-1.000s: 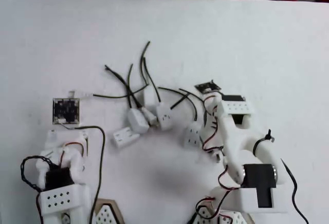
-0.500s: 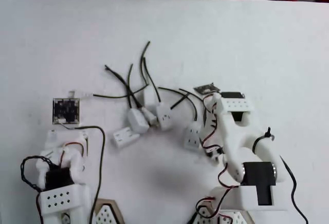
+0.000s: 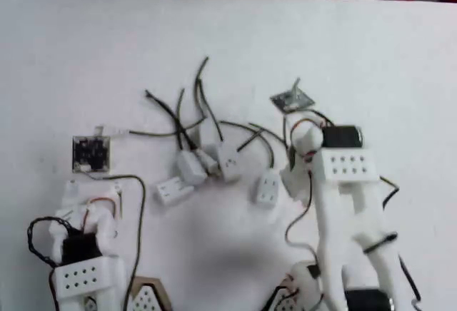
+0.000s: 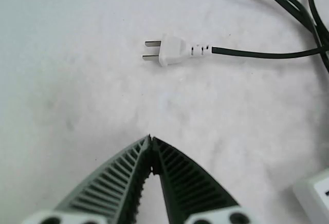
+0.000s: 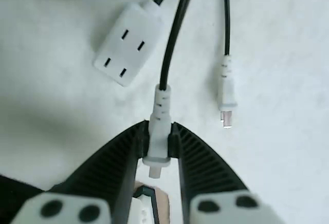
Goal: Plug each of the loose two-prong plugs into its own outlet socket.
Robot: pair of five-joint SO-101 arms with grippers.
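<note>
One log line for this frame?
right gripper: shut on held plug | left gripper: shut, empty | loose plug: lying free, unplugged | outlet socket: vacant

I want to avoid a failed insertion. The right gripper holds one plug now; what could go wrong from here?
1. The right gripper clamps the plug by its body and the prongs are seen edge-on, so they may meet the outlet socket misaligned.
2. The plug's cable runs close beside that loose socket, so a pull on it might drag or turn the socket.
</note>
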